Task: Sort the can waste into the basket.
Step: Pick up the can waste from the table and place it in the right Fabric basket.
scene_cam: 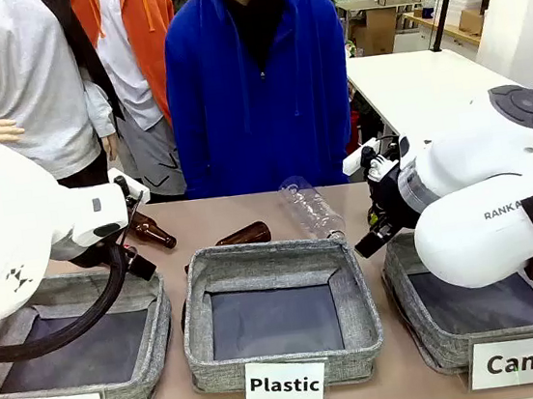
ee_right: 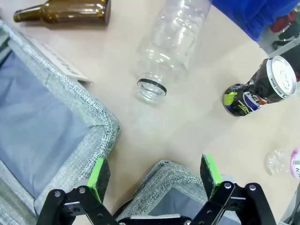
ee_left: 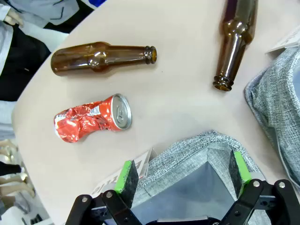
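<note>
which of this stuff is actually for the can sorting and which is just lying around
For the job: red crushed can, black dented can, "Can" basket.
Just lying about: brown glass bottles, clear plastic bottle, "Plastic" basket, "Bottle" basket.

Red can [ee_left: 92, 118]: thin metal, badly crinkled, glinting like foil, with a smooth silver lid. Black can [ee_right: 260, 89]: glossy printed metal, dented, silvery top. Brown bottle [ee_left: 101, 57] is slick, shiny glass, and so is the second brown bottle [ee_left: 236, 42]. Clear bottle [ee_right: 171, 44]: ribbed, see-through plastic. Can basket [scene_cam: 430, 345]: coarse grey woven cloth, smoother dark lining inside, and a matt white label [scene_cam: 511, 362] that looks like paper. The surface [ee_left: 183, 93] is smooth, matt beige. Left fingers [ee_left: 125, 176]: matt black with green, rubbery-looking pads. Right arm shell [scene_cam: 483, 221]: glossy white plastic.
</note>
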Robot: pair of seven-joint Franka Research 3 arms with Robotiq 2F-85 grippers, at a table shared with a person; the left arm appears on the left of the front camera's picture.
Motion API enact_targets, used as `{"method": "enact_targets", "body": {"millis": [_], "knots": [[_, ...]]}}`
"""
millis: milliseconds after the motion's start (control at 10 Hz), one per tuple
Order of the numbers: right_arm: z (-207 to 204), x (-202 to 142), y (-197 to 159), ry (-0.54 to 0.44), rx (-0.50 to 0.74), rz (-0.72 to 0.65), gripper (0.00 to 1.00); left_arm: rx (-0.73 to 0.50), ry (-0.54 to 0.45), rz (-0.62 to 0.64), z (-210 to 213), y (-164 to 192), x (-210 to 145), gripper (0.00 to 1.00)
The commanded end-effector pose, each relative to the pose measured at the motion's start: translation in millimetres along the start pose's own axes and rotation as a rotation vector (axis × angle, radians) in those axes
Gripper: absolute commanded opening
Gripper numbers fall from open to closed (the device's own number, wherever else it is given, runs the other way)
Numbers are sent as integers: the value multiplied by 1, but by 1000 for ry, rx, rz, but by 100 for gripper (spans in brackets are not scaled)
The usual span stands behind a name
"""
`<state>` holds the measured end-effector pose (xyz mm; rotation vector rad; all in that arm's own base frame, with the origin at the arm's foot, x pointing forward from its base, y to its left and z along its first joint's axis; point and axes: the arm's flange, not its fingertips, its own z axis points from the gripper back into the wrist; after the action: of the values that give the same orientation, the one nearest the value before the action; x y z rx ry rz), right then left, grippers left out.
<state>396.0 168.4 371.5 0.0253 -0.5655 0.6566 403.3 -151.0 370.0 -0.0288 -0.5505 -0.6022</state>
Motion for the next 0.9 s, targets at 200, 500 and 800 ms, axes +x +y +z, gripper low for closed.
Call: {"method": "enact_targets", "body": {"millis": [200,500,800], "knots": [[0,0,0,0,0,0,100,0,0,0,0,0,0,100],[0,0,0,0,0,0,100,0,0,0,0,0,0,100],[0,0,0,0,0,0,100,0,0,0,0,0,0,100]]}}
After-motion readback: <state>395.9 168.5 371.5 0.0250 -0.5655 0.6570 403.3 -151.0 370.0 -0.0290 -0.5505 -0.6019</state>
